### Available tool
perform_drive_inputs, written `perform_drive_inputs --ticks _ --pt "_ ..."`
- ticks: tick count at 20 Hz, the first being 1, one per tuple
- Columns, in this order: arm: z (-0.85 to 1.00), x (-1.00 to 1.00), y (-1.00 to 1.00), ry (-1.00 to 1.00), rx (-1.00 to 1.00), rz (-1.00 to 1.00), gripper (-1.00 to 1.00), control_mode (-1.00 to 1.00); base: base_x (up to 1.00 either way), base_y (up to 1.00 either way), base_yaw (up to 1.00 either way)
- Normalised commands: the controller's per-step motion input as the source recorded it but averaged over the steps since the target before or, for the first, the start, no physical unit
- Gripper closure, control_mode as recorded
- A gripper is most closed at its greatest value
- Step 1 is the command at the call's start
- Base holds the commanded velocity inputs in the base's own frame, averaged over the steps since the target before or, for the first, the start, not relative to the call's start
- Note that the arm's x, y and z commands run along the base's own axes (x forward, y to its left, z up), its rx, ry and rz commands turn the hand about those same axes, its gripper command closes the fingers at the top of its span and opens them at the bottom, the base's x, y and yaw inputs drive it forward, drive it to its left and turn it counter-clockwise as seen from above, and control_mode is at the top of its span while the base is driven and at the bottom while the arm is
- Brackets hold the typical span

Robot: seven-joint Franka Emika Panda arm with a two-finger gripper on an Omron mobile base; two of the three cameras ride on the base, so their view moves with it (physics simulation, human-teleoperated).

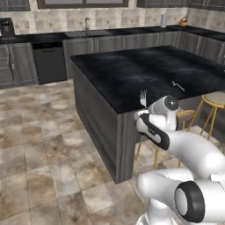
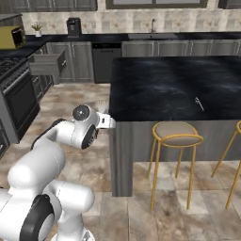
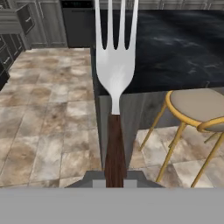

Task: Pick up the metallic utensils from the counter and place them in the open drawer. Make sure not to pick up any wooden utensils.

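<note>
My gripper [image 3: 115, 177] pinches the brown handle of a silver fork [image 3: 114, 74], its long axis upright, tines pointing straight up beside the counter [image 1: 132, 74].

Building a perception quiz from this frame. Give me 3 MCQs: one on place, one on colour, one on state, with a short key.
1. Where does the open drawer sit?
A. In the island front
B. In the cabinets of the stove-side counter run, far from the island
C. Under the sink

2. What colour is the handle of the fork?
A. Dark brown
B. Black
C. Tan

3. What is the state of the tool?
A. Open, empty
B. Shut on the fork
C. Shut on a spoon

Key: 1 B, the right base view shows it pulled out at upper left. 2 A, per the hand view. 3 B, the fork stands up from the tool, tines up.
</note>
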Motion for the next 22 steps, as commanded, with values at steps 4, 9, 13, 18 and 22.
perform_drive_inputs --ticks 4,9,13,18,22 --pt "0.00 0.00 0.00 0.00 0.00 0.00 1.00 1.00 0.00 1.00 0.00" --pt "0.00 0.00 0.00 0.00 0.00 0.00 1.00 1.00 0.38 1.00 0.00" --pt "0.00 0.00 0.00 0.00 0.00 0.00 1.00 1.00 1.00 1.00 -0.02" --pt "0.00 0.00 0.00 0.00 0.00 0.00 1.00 1.00 1.00 1.00 -0.05" --pt "0.00 0.00 0.00 0.00 0.00 0.00 1.00 1.00 1.00 1.00 -0.03"
